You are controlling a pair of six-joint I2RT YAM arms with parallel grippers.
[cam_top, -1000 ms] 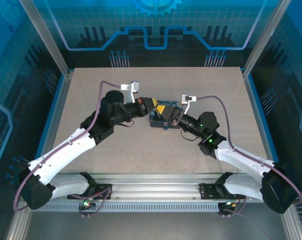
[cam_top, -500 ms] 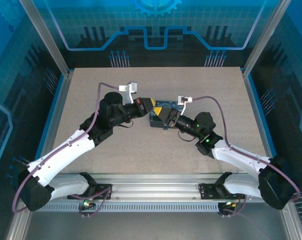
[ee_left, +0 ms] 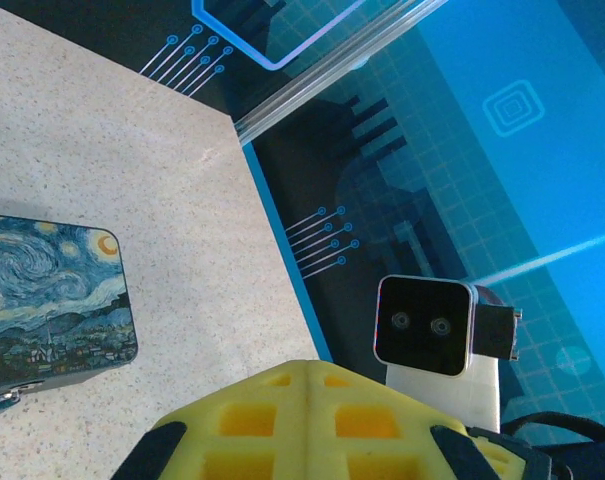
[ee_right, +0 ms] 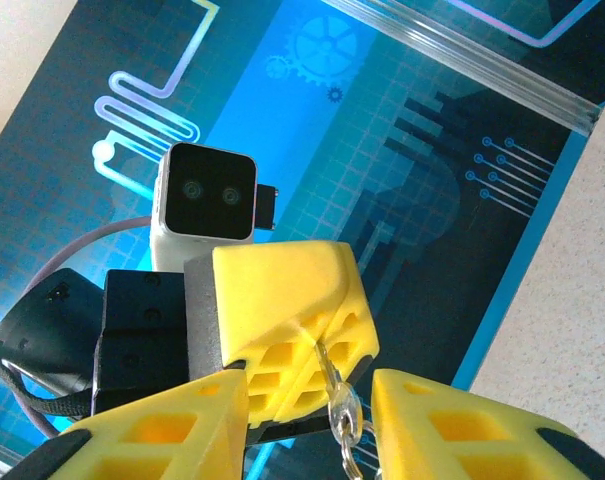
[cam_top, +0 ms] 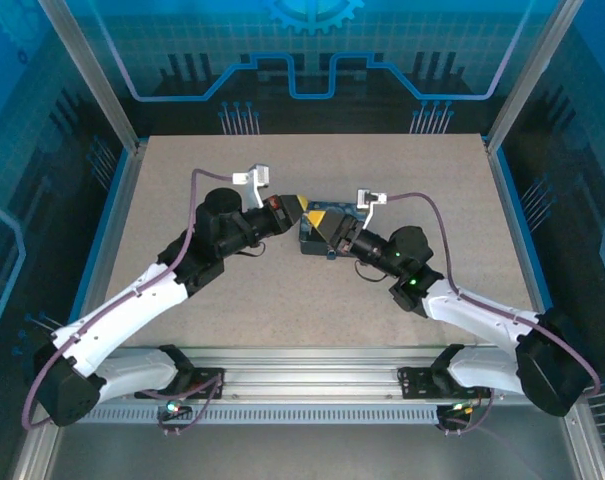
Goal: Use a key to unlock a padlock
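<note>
**Overhead and wrist views, read from the near table edge outward.**

The left arm (cam_top: 132,300) and right arm (cam_top: 482,315) rise from the near side of the tin (cam_top: 309,241) and converge on it. The tin is a blue-and-yellow night-sky box lying flat on the speckled table (cam_top: 412,170).

The left gripper (cam_top: 300,207) sits at the tin's far left corner as seen from above. Its yellow jaws are pressed together, pinching the key (ee_right: 324,362). The key is a thin metal sliver that sticks out of the seam between the fingertips, and a small wire ring (ee_right: 345,410) dangles from it.

The right gripper (cam_top: 326,221) lies over the tin's middle, tip to tip with the left one. Its jaws are spread. In the right wrist view its two yellow fingers (ee_right: 152,430) flank the key and ring with a gap on each side and touch neither.

In the left wrist view the tin's painted lid faces up. A small metal fitting (ee_left: 2,398) projects from one edge of the tin, and what it is cannot be told.

Each wrist view shows the opposite arm's white camera block (ee_left: 427,325) just behind that arm's fingers.

Beyond the tin's far side the table is bare up to its blue border. There the patterned blue back wall (cam_top: 302,60) and the aluminium frame posts (cam_top: 87,75) stand.
</note>
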